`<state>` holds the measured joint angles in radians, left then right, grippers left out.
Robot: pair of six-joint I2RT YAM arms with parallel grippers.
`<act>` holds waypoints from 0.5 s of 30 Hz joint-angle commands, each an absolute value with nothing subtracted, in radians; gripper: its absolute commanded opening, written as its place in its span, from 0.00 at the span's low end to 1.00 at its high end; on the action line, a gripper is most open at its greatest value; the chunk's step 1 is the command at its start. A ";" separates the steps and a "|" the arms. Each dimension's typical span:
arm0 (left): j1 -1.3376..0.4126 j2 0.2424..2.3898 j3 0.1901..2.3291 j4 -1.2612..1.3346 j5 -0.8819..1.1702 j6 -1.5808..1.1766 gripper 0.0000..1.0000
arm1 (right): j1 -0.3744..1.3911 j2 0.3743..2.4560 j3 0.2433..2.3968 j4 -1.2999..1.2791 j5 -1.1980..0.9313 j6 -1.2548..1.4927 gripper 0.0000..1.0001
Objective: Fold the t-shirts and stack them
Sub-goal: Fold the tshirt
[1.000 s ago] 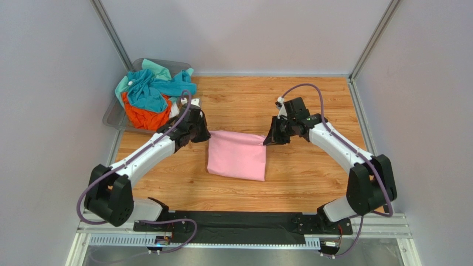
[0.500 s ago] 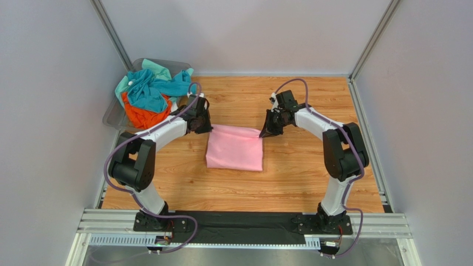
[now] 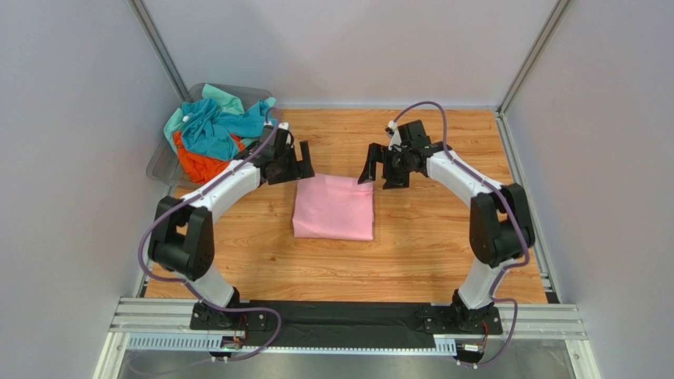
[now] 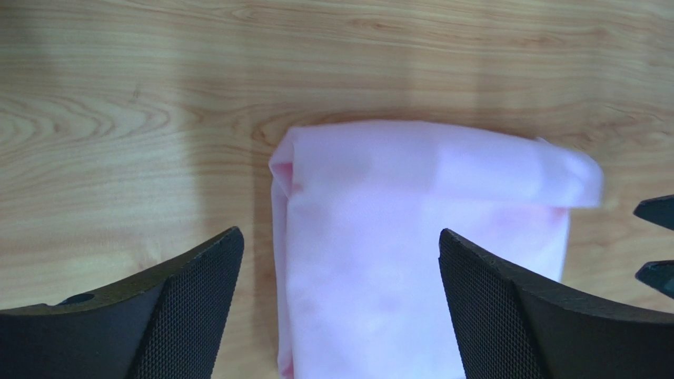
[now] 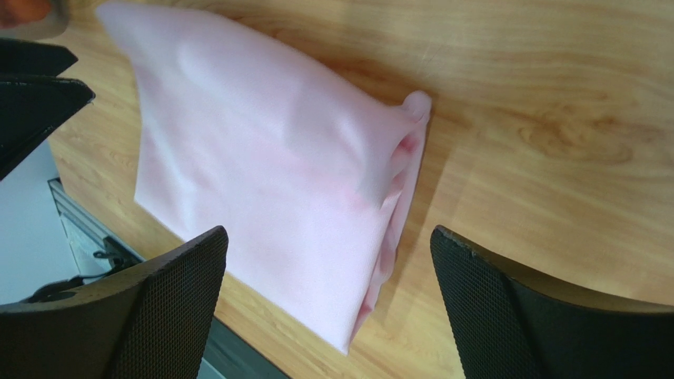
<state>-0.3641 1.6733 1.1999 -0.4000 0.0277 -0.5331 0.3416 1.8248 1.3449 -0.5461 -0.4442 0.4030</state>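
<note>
A soft pink t-shirt [image 3: 333, 208], folded into a smooth rectangle, is lying on the wood-grain surface [image 3: 419, 253]. The left claw [image 3: 298, 163] and right claw [image 3: 380, 174] are hovering at its far corners, spread wide, gripping nothing.

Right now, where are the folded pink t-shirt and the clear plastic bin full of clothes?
folded pink t-shirt [image 3: 333, 208]: top view, middle of the cloth.
clear plastic bin [image 3: 160, 166]: top view, near left wall.

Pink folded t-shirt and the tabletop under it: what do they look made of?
Pink folded t-shirt: thin matte fabric, probably cotton knit; soft rolled edges and creases. Wooden tabletop: wood or wood-look laminate, slight sheen; grain and plank seams.
</note>
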 commanded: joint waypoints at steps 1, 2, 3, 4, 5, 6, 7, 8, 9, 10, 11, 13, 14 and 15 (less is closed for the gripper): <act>-0.364 1.493 1.154 -0.419 0.112 -0.543 1.00 | 0.391 1.634 1.267 -0.548 -0.479 0.399 1.00; -0.365 1.465 1.134 -0.417 0.124 -0.548 1.00 | 0.408 1.603 1.235 -0.534 -0.492 0.402 1.00; -0.377 1.438 1.093 -0.417 0.136 -0.561 1.00 | 0.444 1.542 1.173 -0.519 -0.495 0.422 1.00; -0.386 1.389 1.068 -0.416 0.168 -0.572 1.00 | 0.463 1.513 1.129 -0.497 -0.500 0.437 1.00; -0.400 1.364 1.042 -0.408 0.184 -0.580 1.00 | 0.481 1.487 1.093 -0.436 -0.521 0.454 1.00; -0.434 1.341 0.982 -0.393 0.199 -0.595 1.00 | 0.517 1.448 1.059 -0.402 -0.538 0.498 1.00; -0.449 1.301 0.951 -0.361 0.215 -0.603 1.00 | 0.531 1.436 0.993 -0.368 -0.557 0.514 1.00; -0.460 1.286 0.922 -0.344 0.250 -0.613 1.00 | 0.547 1.428 0.976 -0.310 -0.589 0.523 1.00; -0.472 1.272 0.866 -0.324 0.268 -0.635 1.00 | 0.580 1.436 0.960 -0.292 -0.592 0.526 1.00; -0.474 1.260 0.838 -0.267 0.306 -0.646 1.00 | 0.594 1.446 0.957 -0.285 -0.588 0.528 1.00; -0.474 1.261 0.812 -0.241 0.322 -0.656 1.00 | 0.615 1.480 0.962 -0.284 -0.588 0.523 1.00; -0.474 1.282 0.773 -0.219 0.342 -0.673 1.00 | 0.624 1.518 0.966 -0.278 -0.578 0.526 1.00; -0.474 1.293 0.769 -0.219 0.357 -0.676 1.00 | 0.626 1.537 0.968 -0.267 -0.571 0.528 1.00; -0.476 1.304 0.753 -0.216 0.367 -0.680 1.00 | 0.626 1.570 0.966 -0.262 -0.562 0.532 1.00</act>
